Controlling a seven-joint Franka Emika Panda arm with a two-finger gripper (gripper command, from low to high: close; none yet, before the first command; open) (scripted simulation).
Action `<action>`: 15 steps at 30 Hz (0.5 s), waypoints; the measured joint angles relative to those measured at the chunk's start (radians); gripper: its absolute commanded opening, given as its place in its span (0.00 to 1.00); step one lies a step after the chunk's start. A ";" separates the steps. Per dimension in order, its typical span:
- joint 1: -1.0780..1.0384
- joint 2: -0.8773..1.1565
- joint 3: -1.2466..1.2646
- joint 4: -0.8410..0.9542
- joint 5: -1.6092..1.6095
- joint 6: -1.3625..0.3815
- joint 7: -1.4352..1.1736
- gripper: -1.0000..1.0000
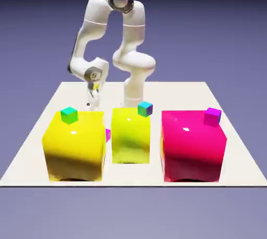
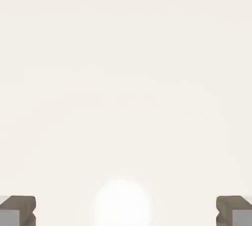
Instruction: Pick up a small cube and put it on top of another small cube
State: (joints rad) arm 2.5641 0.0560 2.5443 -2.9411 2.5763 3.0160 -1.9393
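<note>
One small magenta cube (image 1: 212,116) rests on the top far right corner of the big pink-red cube (image 1: 193,147). A second small magenta cube (image 1: 108,135) shows only as a sliver in the gap between the big yellow cube (image 1: 74,147) and the big yellow-green cube (image 1: 130,136). My gripper (image 1: 94,102) hangs low over the table behind the big yellow cube, pointing down. In the hand view the gripper (image 2: 126,211) is open, its two grey fingertips (image 2: 17,210) wide apart with only bare pale table between them.
A small green-teal cube (image 1: 69,114) sits on the big yellow cube. A small teal-and-purple cube (image 1: 145,109) sits on the far right corner of the big yellow-green cube. The three big cubes stand in a row near the front edge of the white table (image 1: 172,95).
</note>
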 measured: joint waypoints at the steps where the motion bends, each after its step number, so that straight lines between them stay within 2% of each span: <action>1: 0.030 0.009 0.036 -0.002 0.037 0.000 -0.038 0.50; 8: 0.278 0.071 0.290 -0.015 0.294 -0.002 -0.305 0.50; 10: 0.291 0.075 0.304 -0.016 0.307 -0.003 -0.320 0.50; 15: 0.299 -0.106 0.324 0.037 0.309 -0.131 -0.282 0.50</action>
State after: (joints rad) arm 2.8628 -0.0504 2.8688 -2.9041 2.8855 2.8853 -2.2213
